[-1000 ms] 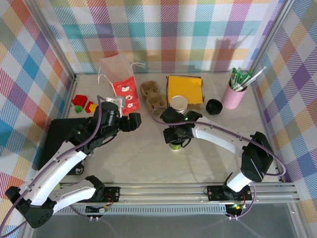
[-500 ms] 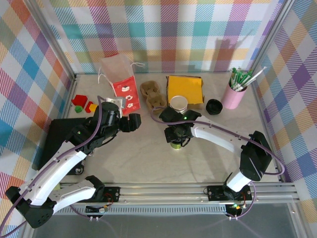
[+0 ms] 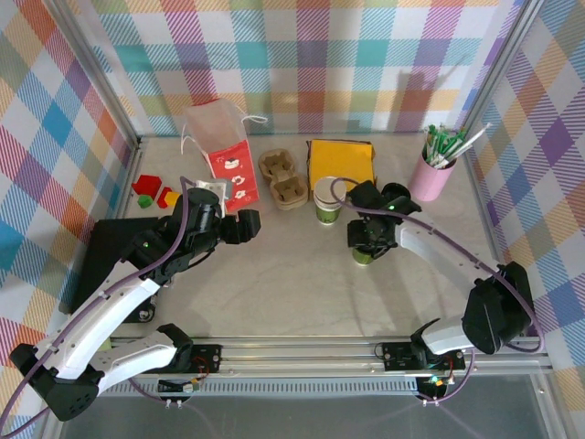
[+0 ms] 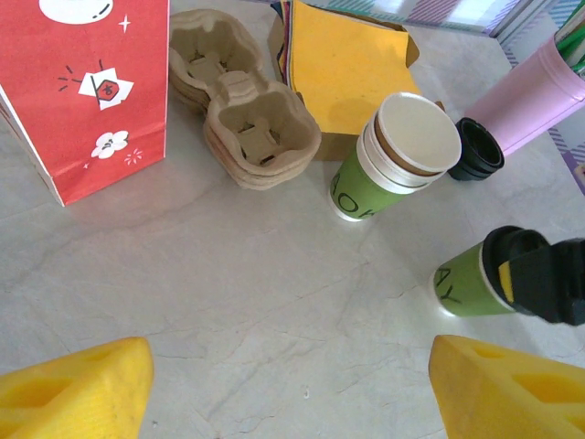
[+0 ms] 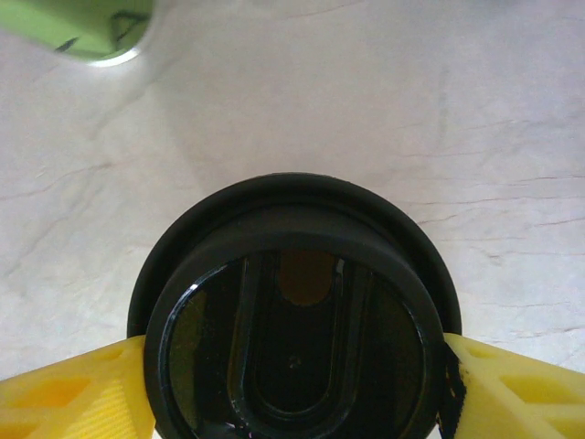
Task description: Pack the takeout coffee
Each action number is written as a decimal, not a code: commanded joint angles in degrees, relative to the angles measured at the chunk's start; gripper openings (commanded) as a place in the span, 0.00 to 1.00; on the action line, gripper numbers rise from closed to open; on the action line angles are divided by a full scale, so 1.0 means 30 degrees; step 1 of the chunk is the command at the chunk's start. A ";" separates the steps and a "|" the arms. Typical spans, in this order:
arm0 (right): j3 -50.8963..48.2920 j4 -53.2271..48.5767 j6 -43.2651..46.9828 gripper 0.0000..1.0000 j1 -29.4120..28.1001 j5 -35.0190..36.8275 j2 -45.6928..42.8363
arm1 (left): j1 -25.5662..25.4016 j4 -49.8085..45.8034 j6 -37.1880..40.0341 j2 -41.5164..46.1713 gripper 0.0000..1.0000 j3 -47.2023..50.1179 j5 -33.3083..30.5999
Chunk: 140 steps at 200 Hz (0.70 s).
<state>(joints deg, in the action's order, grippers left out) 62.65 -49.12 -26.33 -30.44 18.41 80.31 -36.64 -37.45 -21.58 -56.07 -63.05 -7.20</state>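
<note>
Green-banded takeout coffee (image 4: 466, 285) stands on the table (image 3: 274, 283), right of the cup stack (image 4: 402, 151) and nearer me. My right gripper (image 5: 292, 384) pinches its black-lidded top; my left gripper (image 4: 288, 393) has fingers spread wide, holding nothing.

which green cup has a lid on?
The single cup in the right hand: black lid on top. The nested stack by the yellow napkins is open, cream rims showing.

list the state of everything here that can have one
takeout coffee: upright, lidded, gripped
right gripper: shut on takeout coffee
left gripper: open, empty
cup stack: upright, nested, no lid
paper bag: standing, top open
cup carriers: stacked, empty
pink cup: upright, filled
</note>
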 commanded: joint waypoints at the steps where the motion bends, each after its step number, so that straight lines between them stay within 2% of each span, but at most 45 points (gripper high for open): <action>1: -0.0693 0.0141 0.1398 0.73 0.1780 -0.0245 -0.0420 | 0.0093 -0.0403 0.0177 0.0293 0.80 0.0130 -0.0292; 65: -0.1080 0.2389 0.2854 0.73 0.7095 -0.1595 -0.0046 | 0.0104 -0.0450 0.0134 0.0351 0.80 0.0096 -0.0289; 140: -0.0013 0.3662 0.3579 0.73 1.0131 -0.1495 0.1678 | 0.0115 -0.0729 0.0226 0.0641 0.80 0.0156 -0.0468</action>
<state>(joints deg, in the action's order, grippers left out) 62.39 -37.98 -17.23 -2.37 13.28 82.74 -36.60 -38.46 -21.58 -55.07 -63.05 -7.68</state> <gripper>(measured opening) 0.735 0.799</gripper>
